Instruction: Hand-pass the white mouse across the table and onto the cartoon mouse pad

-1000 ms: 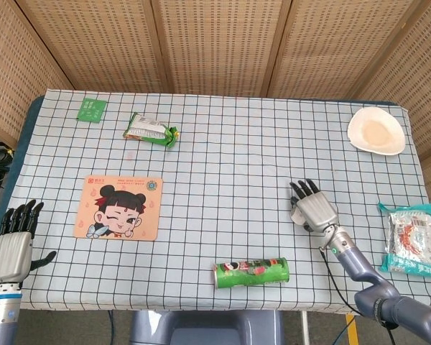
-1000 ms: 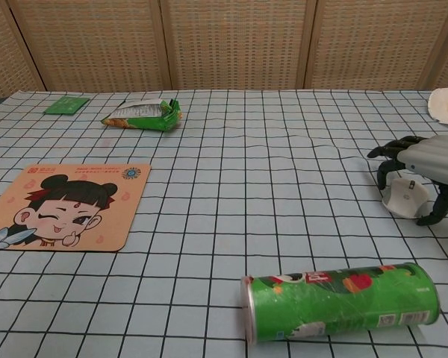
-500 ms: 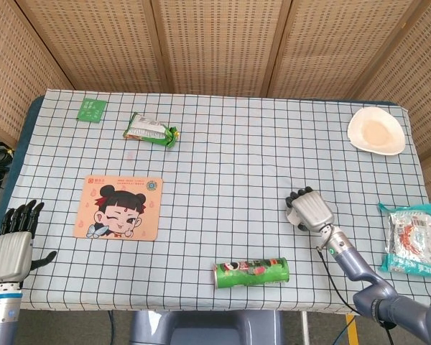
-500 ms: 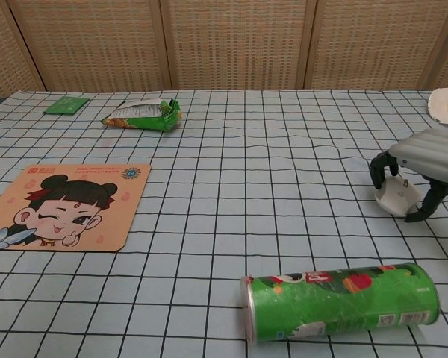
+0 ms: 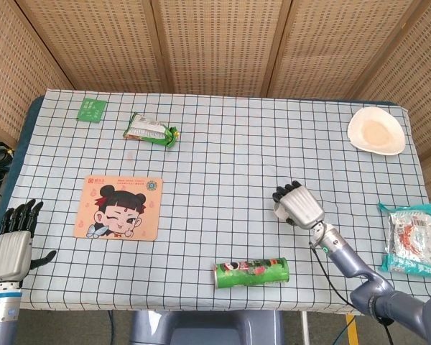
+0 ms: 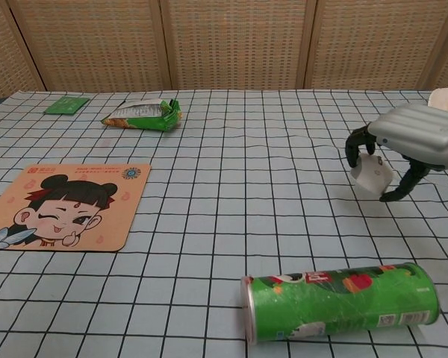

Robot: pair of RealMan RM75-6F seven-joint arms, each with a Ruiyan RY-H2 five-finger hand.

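Note:
The white mouse (image 6: 372,174) hangs just above the checked tablecloth, gripped from above by my right hand (image 6: 414,142); in the head view the right hand (image 5: 298,205) covers most of the mouse (image 5: 280,209), only a white edge showing. The cartoon mouse pad (image 5: 119,207) lies flat at the left side, also seen as the mouse pad (image 6: 58,206) in the chest view. My left hand (image 5: 11,243) hovers over the table's near left corner, fingers straight and apart, holding nothing.
A green chip can (image 5: 251,272) lies on its side near the front edge, between the hands. A green snack bag (image 5: 151,130) and green card (image 5: 92,109) sit at the back left. A white dish (image 5: 376,131) and a noodle packet (image 5: 413,239) are at the right.
My right hand closed its fingers around the mouse, lifted it off the cloth and carried it a little leftward. The left hand has stayed still.

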